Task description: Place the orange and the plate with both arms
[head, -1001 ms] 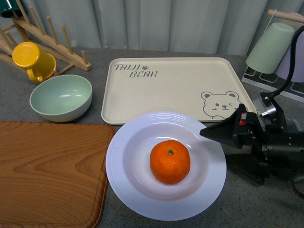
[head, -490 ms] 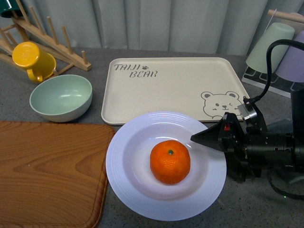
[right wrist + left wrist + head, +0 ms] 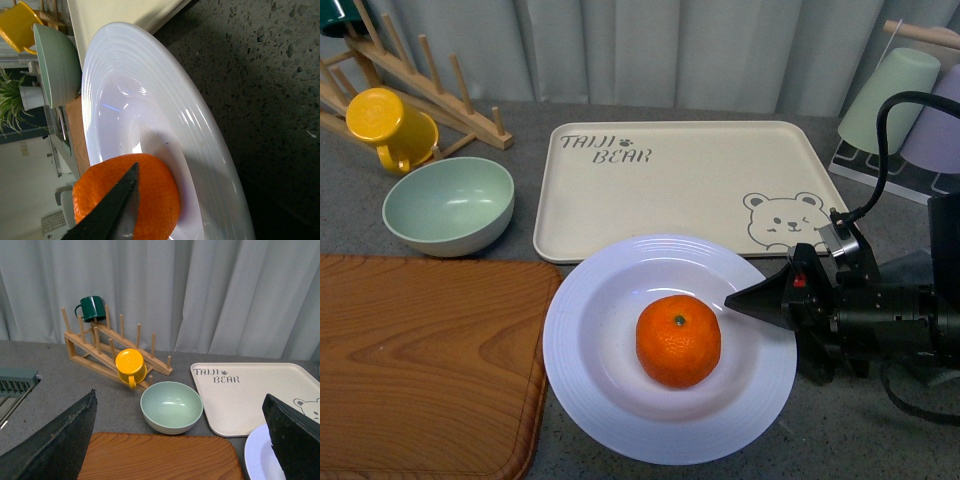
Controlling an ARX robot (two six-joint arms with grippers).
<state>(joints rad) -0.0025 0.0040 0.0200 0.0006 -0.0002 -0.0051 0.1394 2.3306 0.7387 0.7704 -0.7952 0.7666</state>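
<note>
The orange (image 3: 678, 340) sits in the deep centre of the white plate (image 3: 610, 415), which rests on the grey counter in front of the tray. My right gripper (image 3: 748, 306) comes in from the right and is closing on the plate's right rim, its upper finger (image 3: 107, 215) lying over the rim close to the orange (image 3: 152, 200). The plate (image 3: 150, 95) fills the right wrist view. My left gripper (image 3: 180, 452) is open above the wooden board, both fingers (image 3: 60, 440) wide apart and empty. It does not show in the front view. A slice of the plate (image 3: 256, 460) shows beside one finger.
A beige bear tray (image 3: 680, 180) lies behind the plate. A pale green bowl (image 3: 448, 205) stands at the left and a wooden board (image 3: 420, 360) at the front left. A yellow mug (image 3: 382, 122) hangs on the wooden rack (image 3: 430, 85). Upturned cups (image 3: 888, 100) stand far right.
My right gripper has slid left and a little lower, so its finger now lies over the plate's right rim. Plate and orange have stayed in place.
</note>
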